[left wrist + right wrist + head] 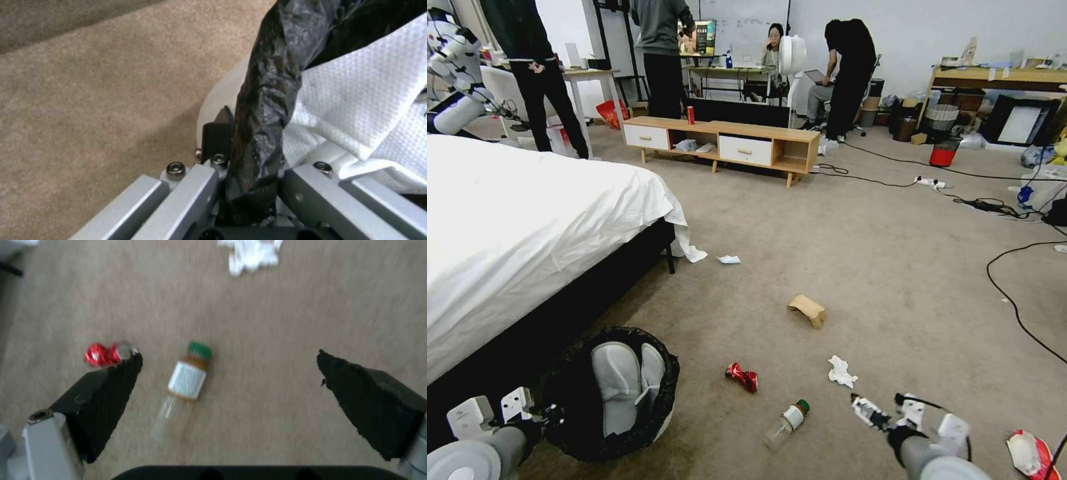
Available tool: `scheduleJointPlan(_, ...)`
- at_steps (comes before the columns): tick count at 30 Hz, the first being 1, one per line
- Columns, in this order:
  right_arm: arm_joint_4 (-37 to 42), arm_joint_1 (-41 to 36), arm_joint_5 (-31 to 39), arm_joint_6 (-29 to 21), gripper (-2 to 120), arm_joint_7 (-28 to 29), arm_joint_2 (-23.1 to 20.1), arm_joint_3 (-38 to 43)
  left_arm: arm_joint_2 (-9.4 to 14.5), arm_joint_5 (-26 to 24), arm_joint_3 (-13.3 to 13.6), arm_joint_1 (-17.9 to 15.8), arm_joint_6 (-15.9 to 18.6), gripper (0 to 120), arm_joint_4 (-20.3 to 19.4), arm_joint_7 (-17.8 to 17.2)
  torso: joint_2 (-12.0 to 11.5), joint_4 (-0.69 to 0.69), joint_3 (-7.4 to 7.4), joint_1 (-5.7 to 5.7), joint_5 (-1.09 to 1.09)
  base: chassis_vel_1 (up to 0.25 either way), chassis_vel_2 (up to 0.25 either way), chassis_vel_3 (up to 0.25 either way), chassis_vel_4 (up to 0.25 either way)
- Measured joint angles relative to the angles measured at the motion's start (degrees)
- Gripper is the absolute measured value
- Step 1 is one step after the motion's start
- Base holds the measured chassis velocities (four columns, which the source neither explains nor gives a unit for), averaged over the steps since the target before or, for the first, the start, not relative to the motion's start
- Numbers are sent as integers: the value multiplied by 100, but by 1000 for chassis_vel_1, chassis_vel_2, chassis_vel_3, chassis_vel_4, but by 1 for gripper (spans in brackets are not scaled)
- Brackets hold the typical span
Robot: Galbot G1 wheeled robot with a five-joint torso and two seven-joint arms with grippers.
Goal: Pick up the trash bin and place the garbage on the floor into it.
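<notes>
The trash bin (664, 400), lined with a black bag, stands at the bottom left beside the bed and holds white slippers. My left gripper (550, 417) is shut on its bag-covered rim (267, 100), with one black pad (218, 133) pressed against it. My right gripper (880, 410) hangs open above the floor (894, 280), its fingers (106, 390) spread wide over the clear green-capped bottle (184, 386). Garbage lies around: the bottle (787, 423), a crushed red can (742, 377), a white tissue (841, 371), tan cardboard (808, 310), a snack bag (1030, 453) and a paper scrap (728, 259).
A bed (507, 220) with a white sheet borders the left. A low wooden cabinet (727, 143) with a red can (691, 115) stands at the back. Black cables (1014, 293) cross the carpet on the right, near a red-and-black mesh bin (944, 152).
</notes>
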Motion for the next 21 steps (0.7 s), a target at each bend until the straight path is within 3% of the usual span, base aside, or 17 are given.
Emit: scheduleJointPlan(21,-1668,966,-9,72,100,256,597,-1017,-71,138,9,-36,0,0,197,97,0,-1,0,0,0,0,0,0,0)
